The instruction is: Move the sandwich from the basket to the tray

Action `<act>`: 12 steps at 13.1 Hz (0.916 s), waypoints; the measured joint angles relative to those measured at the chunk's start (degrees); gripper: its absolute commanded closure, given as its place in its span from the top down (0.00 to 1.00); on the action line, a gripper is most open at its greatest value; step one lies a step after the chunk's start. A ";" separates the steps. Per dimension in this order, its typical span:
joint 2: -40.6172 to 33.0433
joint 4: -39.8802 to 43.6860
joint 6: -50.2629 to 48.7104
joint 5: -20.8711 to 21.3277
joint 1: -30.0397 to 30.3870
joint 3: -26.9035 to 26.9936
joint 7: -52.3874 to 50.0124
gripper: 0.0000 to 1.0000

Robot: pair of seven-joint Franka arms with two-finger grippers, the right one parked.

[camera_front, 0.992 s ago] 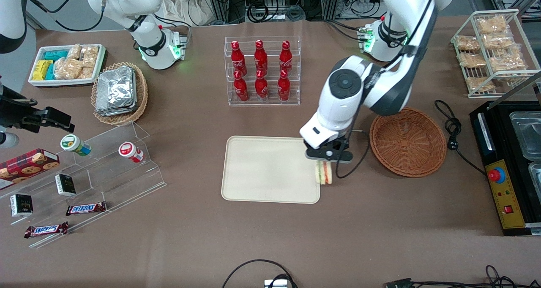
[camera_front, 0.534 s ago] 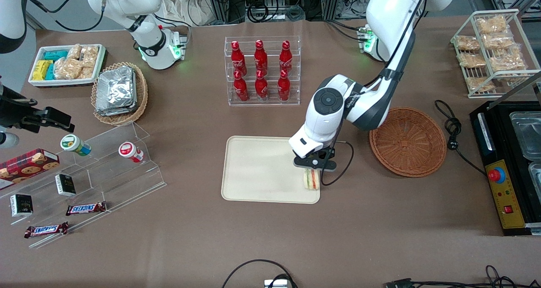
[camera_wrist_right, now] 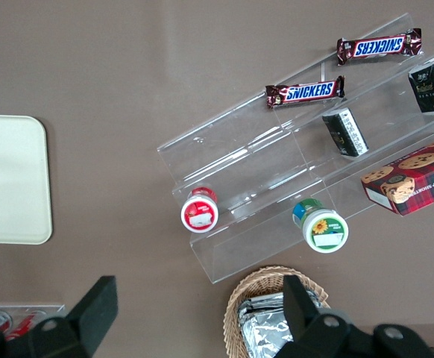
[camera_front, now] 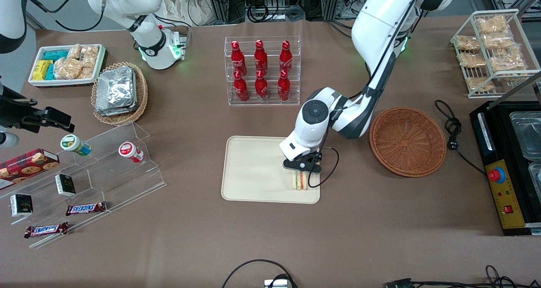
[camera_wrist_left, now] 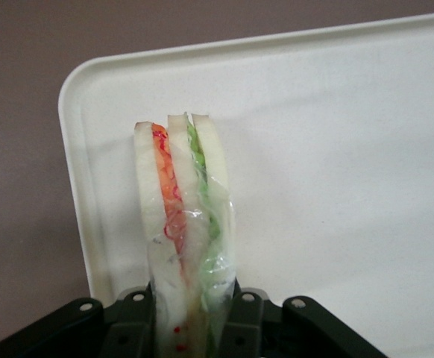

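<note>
My gripper point(camera_front: 301, 172) is clamped on the sandwich point(camera_front: 300, 180), holding it over the tray point(camera_front: 258, 169) near the corner closest to the front camera on the working arm's side. My wrist camera shows what the front view cannot: both fingers point(camera_wrist_left: 241, 328) press the bread slices from either side, clear film wraps the sandwich point(camera_wrist_left: 183, 224), and its orange, red and green layers stand edge-on above the cream tray point(camera_wrist_left: 336, 149). Whether the sandwich touches the tray surface I cannot tell from either view.

The basket point(camera_front: 408, 141) sits on the table toward the working arm's end, apart from the tray, with nothing in it.

Readable writing: two bars marked "SNICKERS" point(camera_front: 86, 208) lie on the clear stepped stand point(camera_front: 127, 169) at the parked arm's end; the right wrist view shows the same lettering point(camera_wrist_right: 305, 92) larger. That view also shows a red-capped jar point(camera_wrist_right: 200, 210) with a white label and a green-capped jar point(camera_wrist_right: 321, 225) bearing a sunflower picture, details too small in the front view. The red bottles point(camera_front: 260, 70) in the clear rack carry white script I cannot read. A box printed with cookies point(camera_front: 27, 163) lies near the stand.
</note>
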 measured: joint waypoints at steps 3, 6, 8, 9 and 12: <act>0.58 0.46 0.09 0.00 0.00 -0.01 0.00 1.00; 0.86 0.48 0.10 -0.01 -0.02 -0.02 -0.14 1.00; 0.87 0.76 0.10 -0.01 -0.02 -0.02 -1.23 1.00; 0.85 1.26 0.08 -0.02 -0.02 -0.01 -1.82 1.00; 0.13 3.56 -0.34 -0.99 0.09 0.18 -5.26 1.00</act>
